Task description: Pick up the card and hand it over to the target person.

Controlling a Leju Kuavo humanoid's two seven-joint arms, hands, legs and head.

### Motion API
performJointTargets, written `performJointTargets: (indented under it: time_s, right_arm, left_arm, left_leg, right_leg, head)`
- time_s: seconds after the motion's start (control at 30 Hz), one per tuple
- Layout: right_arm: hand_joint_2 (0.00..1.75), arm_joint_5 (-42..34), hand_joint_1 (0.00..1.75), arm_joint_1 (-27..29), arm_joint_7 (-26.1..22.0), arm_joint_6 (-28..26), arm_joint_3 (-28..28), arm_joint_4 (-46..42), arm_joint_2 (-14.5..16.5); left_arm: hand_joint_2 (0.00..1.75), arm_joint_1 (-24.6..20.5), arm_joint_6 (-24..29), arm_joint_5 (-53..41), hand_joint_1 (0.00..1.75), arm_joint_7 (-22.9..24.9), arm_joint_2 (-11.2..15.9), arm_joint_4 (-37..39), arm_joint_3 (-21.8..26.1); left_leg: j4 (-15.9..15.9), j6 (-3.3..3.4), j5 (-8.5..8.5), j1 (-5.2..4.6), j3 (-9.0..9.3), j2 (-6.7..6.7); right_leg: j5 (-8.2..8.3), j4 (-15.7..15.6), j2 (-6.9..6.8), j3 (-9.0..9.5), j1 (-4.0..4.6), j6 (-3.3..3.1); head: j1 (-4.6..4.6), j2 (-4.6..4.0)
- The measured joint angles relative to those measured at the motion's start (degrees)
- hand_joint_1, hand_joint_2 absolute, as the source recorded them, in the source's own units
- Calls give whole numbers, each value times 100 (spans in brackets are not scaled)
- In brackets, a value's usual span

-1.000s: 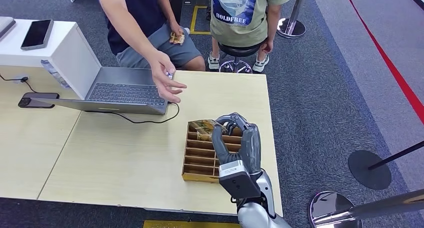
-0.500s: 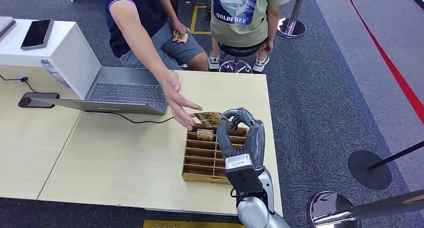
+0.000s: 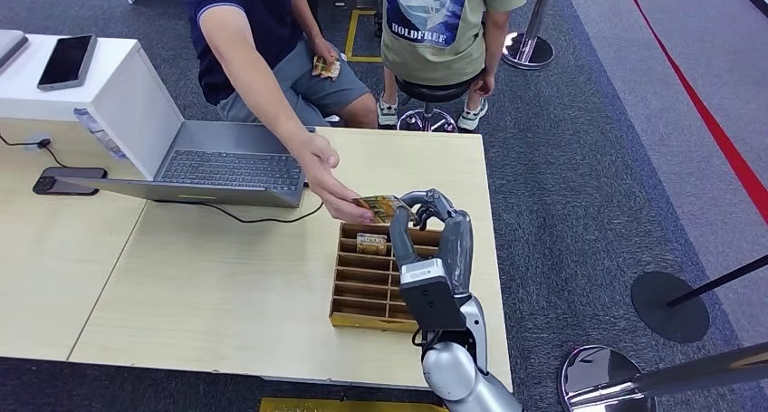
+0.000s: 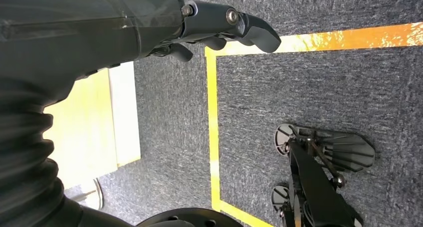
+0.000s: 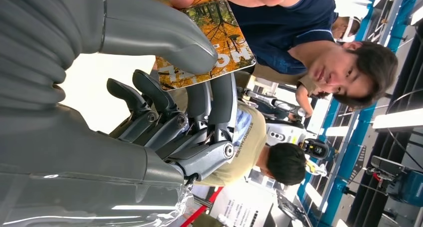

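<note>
- card (image 3: pixel 380 207) lifted clear of the wooden slot tray (image 3: pixel 362 290), pinched between thumb and fingers of right hand (image 3: pixel 433 240)
- person's hand (image 3: pixel 331 181) at card's 9 o'clock, fingertips touching its edge; right wrist view shows their thumb on it
- pickup done, handover midway; release judged still left
- another card (image 3: pixel 370 244) sits in tray
- left hand (image 4: pixel 219 27) hangs over floor, holds nothing; curl cannot tell
</note>
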Motion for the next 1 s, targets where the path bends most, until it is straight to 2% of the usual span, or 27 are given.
performJointTargets:
  time_s: [0.13,0.27,0.33,0.37,0.47,0.5,0.87,1.0]
  right_arm:
    - [175,12,161,4,6,0,-10,-10,-4]
    - [175,15,75,25,10,0,-23,-27,-9]
    - [175,14,69,39,19,0,-28,-40,-17]
    - [175,11,58,45,25,0,-27,-47,-24]
    - [175,-15,9,39,66,0,14,-55,-54]
    - [175,-26,0,34,84,0,29,-56,-61]
    - [175,-90,0,46,121,0,43,-88,-94]
    - [175,-46,0,63,314,0,149,-272,-241]
  left_arm:
    - [175,-3,-6,-40,0,-11,7,4,-46]
    - [175,-6,-24,-87,0,2,9,1,-100]
    - [175,-6,-22,-83,0,-10,10,-2,-97]
    - [175,-5,-16,-74,0,-8,9,0,-90]
    - [44,-1,2,-6,0,32,8,8,-30]
    - [0,0,2,10,0,40,9,7,-17]
    - [0,1,-13,17,0,32,8,-5,-20]
    - [0,5,-12,51,0,29,17,-6,11]
  left_leg:
    - [3,-2,0,1,-4,-1]
    - [1,0,0,1,-1,0]
    - [0,1,0,1,1,0]
    - [-1,1,0,1,2,0]
    - [-2,2,0,1,4,1]
    - [-3,2,0,1,5,1]
    - [-1,0,0,-1,2,3]
    - [-2,1,0,-1,4,3]
  right_leg:
    - [-1,3,0,-3,0,3]
    - [0,0,0,0,1,0]
    - [0,-1,0,2,1,-1]
    - [0,-2,0,2,1,-2]
    - [1,-4,0,5,2,-3]
    - [1,-4,0,5,2,-4]
    - [0,1,3,0,-1,0]
    - [1,-1,3,2,-1,-2]
  head:
    - [0,0]
    - [0,0]
    - [0,0]
    - [0,0]
    - [0,0]
    - [0,0]
    - [0,0]
    - [0,0]
